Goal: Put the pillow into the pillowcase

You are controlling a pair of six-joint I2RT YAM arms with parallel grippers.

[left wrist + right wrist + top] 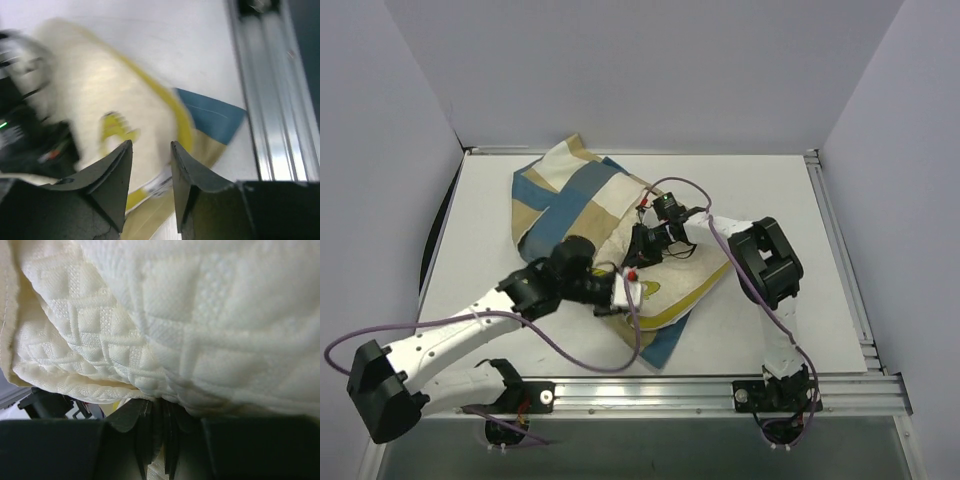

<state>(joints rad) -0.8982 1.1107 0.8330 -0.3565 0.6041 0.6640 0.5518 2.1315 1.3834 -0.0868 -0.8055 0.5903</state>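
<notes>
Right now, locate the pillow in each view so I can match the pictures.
Top external: the pillow lies mid-table, with the pillowcase at its far-left end.
Left wrist: the pillow fills the upper left, beyond the left gripper.
Right wrist: the pillow fills nearly the whole frame.
Shared landmark: the yellow emblem, seen in the top and left wrist views only.

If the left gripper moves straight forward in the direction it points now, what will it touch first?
Most likely the pillow: the left gripper, jaws apart, points at its yellow edge. The pillowcase corner lies off to one side. The wrist view is blurred, so depth is uncertain.
</notes>
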